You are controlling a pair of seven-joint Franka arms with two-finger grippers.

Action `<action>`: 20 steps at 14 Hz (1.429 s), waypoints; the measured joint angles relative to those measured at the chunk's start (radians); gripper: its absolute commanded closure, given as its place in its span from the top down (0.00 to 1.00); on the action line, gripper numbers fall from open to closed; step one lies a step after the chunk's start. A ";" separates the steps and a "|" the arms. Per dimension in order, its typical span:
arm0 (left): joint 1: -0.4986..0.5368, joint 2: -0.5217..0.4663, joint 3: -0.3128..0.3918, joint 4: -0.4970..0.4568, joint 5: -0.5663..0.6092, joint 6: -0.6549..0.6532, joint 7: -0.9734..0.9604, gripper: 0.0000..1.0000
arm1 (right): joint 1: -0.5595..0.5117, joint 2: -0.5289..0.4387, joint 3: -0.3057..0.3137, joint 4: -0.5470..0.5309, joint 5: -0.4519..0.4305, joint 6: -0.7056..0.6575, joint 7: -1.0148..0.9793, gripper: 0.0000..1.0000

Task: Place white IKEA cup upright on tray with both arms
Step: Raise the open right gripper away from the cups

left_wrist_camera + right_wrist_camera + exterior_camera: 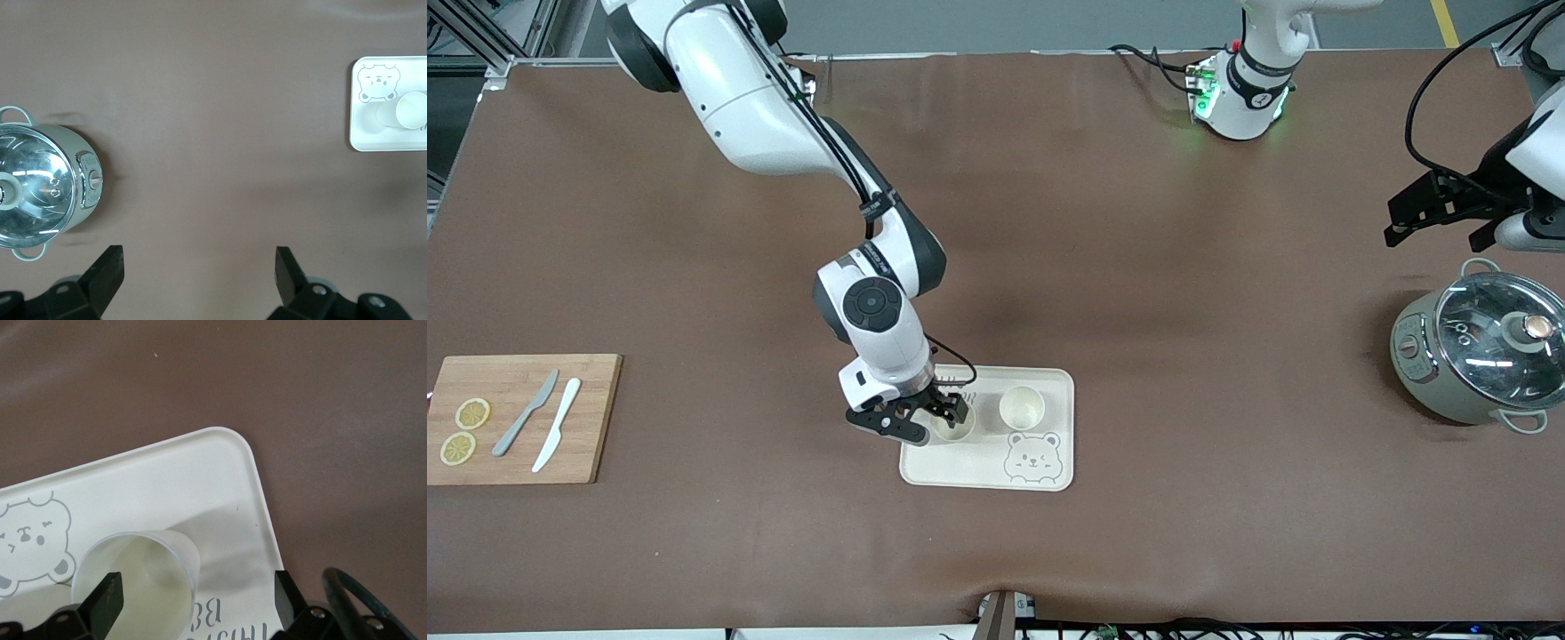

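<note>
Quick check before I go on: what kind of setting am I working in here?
Probably a robot lab bench staged as a kitchen: a brown-covered table with a wooden cutting board carrying lemon slices and two knives, a grey-green glass-lidded electric pot, and metal framing at the edge.

Two white cups (1022, 407), one tray (1040, 476), one cutting board (591, 418), two knives (526, 412), two lemon slices (472, 413), one pot (1476, 347)

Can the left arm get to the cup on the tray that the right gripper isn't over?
Probably yes. The left gripper hangs open above the pot, and bare table lies between it and the tray. That cup stands uncovered; the right gripper is open over the other cup.
</note>
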 measured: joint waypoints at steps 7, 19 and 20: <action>0.000 0.001 0.000 0.001 0.000 0.000 0.000 1.00 | -0.012 -0.127 -0.008 0.010 0.000 -0.200 -0.009 1.00; 0.001 0.002 0.000 0.003 0.000 0.000 0.000 1.00 | -0.260 -0.378 -0.014 0.015 0.105 -0.607 -0.445 1.00; 0.001 0.002 0.000 0.003 0.000 0.000 0.000 1.00 | -0.289 -0.390 -0.015 0.016 0.105 -0.637 -0.494 1.00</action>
